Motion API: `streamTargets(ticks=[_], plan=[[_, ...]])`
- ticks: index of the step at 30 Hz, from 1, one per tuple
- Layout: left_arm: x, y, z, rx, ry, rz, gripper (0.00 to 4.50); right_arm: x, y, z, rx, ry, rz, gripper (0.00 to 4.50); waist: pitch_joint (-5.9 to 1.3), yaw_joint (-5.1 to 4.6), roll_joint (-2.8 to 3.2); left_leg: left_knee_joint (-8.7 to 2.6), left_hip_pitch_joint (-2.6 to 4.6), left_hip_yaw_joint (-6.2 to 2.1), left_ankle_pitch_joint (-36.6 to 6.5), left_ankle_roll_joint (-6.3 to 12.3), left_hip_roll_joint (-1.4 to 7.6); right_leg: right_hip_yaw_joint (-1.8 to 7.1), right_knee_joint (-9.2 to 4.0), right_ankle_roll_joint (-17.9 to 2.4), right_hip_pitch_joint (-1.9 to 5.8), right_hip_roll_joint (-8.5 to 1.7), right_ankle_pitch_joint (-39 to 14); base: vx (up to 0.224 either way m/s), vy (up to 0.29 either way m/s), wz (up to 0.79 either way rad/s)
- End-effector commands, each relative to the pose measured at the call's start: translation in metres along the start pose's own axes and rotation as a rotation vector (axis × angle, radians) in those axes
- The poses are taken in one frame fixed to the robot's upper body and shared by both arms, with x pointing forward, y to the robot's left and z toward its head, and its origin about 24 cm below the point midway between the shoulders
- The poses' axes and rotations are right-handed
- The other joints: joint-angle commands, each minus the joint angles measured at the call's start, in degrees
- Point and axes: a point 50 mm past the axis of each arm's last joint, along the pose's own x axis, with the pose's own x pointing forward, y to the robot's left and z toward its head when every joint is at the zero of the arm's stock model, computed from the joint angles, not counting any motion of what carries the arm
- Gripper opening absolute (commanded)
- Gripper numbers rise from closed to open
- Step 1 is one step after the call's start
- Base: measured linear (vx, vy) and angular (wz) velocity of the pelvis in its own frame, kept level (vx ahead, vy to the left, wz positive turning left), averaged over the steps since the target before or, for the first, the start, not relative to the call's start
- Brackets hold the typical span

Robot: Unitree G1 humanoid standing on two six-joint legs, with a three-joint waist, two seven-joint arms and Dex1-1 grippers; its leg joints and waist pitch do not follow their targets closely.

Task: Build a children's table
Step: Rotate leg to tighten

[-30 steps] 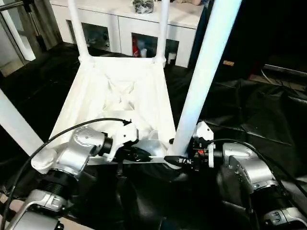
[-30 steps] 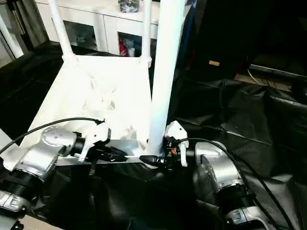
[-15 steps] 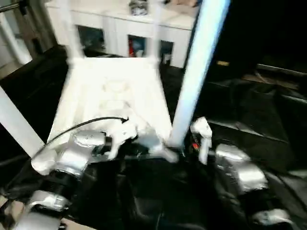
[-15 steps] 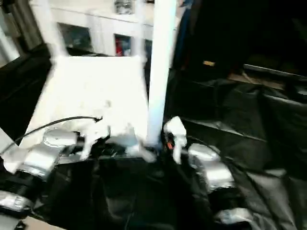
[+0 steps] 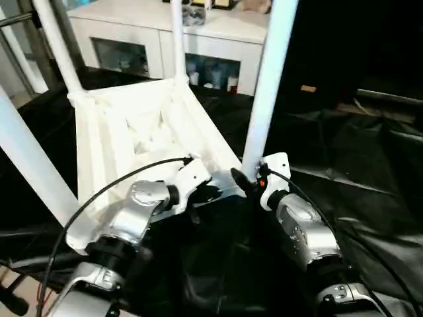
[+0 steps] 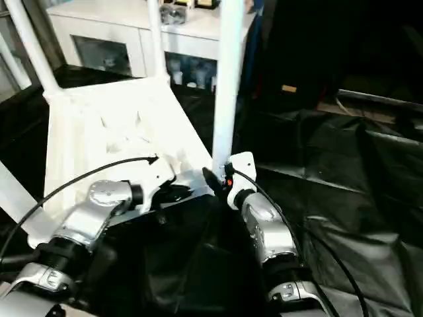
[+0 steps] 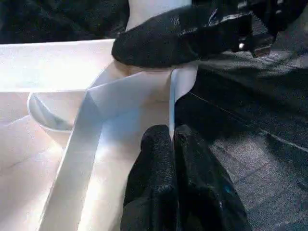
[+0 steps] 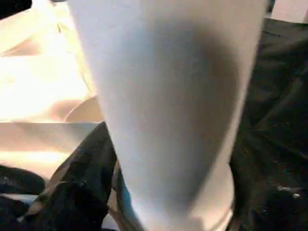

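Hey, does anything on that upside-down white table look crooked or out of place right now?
Nothing stands out. The children's table lies top-down on the black sheet, its four legs standing up from the corner sockets. The near right leg looks seated, with both grippers at its base.

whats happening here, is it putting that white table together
Yes. The children's table lies upside down on black cloth, ribbed underside up, with four legs standing in its corner sockets. The left gripper is shut on the thin rim wall of the near edge. The right gripper sits at the base of the near right leg, one black finger against it. A white cabinet stands behind.
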Motion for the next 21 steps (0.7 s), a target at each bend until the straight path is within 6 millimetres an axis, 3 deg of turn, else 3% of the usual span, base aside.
streamTargets(ticks=[1, 10, 15, 21], plan=[[0.015, -0.018, 0.019, 0.046, -0.103, -0.140, 0.00, 0.006, 0.030, -0.017, 0.023, 0.093, 0.182, 3.68, -2.15, 0.01, -0.12, -4.16, -0.33, -0.37, -11.88, 1.84, 1.38, 2.48, -4.61, -10.73, 1.85, -2.63, -10.17, 0.000, 0.000, 0.00], [-0.008, -0.011, 0.005, 0.088, -0.042, -0.253, 0.00, -0.013, 0.023, -0.011, -0.058, 0.108, 0.459, 3.68, -2.38, 0.15, -0.08, -3.85, -0.38, -0.26, -9.00, 3.52, 1.55, 2.28, -3.95, -13.21, 2.16, -2.68, -4.29, 0.000, 0.000, 0.00], [-0.026, -0.007, -0.005, 0.081, 0.023, -0.360, 0.00, -0.035, 0.013, -0.007, -0.127, 0.153, 0.682, 3.68, -2.47, 0.62, -0.21, -3.47, -0.32, -0.04, -6.91, 5.37, 1.57, 2.21, -3.44, -15.04, 2.41, -2.60, 0.36, 0.000, 0.000, 0.00], [-0.034, -0.007, -0.008, 0.065, 0.044, -0.435, 0.00, -0.044, 0.007, -0.005, -0.131, 0.208, 0.778, 3.68, -2.29, 1.30, -0.35, -3.60, -0.13, 0.08, -8.46, 4.33, 1.86, 2.17, -3.42, -15.62, 2.30, -2.71, -1.74, 0.000, 0.000, 0.00]])
